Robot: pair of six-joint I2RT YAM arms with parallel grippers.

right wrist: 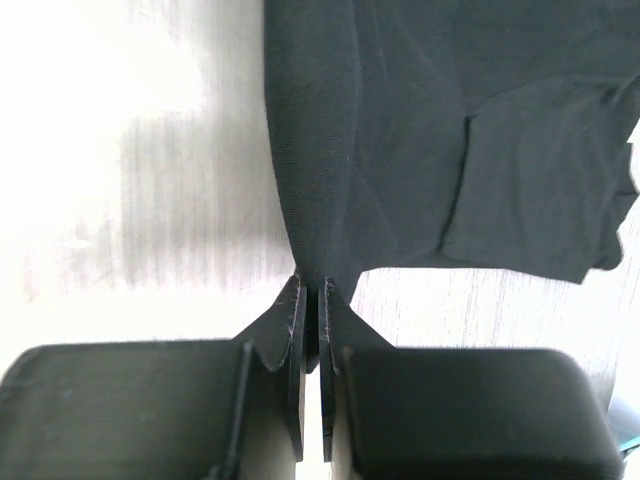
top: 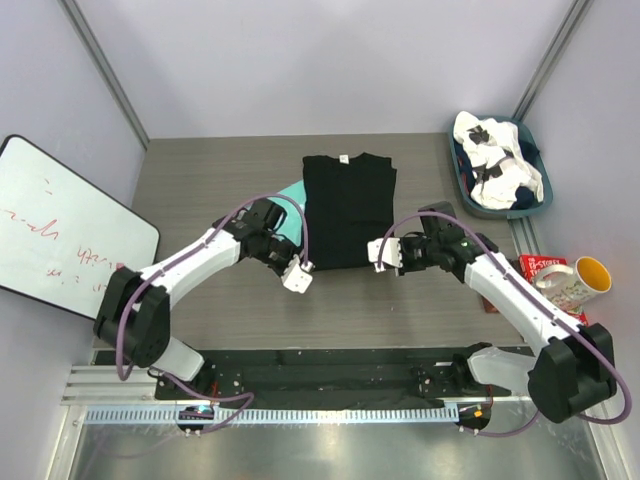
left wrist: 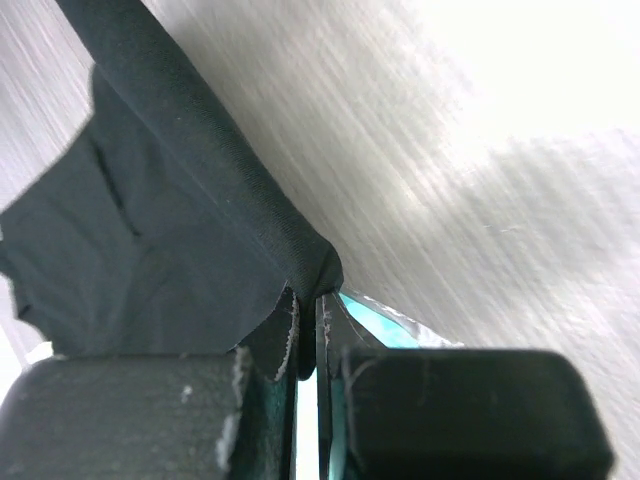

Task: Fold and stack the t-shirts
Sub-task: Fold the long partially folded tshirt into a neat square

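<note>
Now we are mid-fold on the black t-shirt [top: 348, 205], its near edge held up off the bench [top: 200, 172]: our left jaws pinch its near left hem corner, our right jaws the near right. Next, we judge, both corners must carry toward the collar together, evenly. We see several t-shirts: this one, a teal one beside it, and one white t-shirt [top: 495, 165] crumpled with dark clothes in the single basket [top: 457, 168], far right.

Both arms wear glossy white shells over black joints, the left arm [top: 185, 262] and the right arm [top: 510, 295] alike. A thin purple cable [top: 275, 196] loops along each. The fingers [right wrist: 290, 340] are flat black blades on blocky black mounts.
</note>
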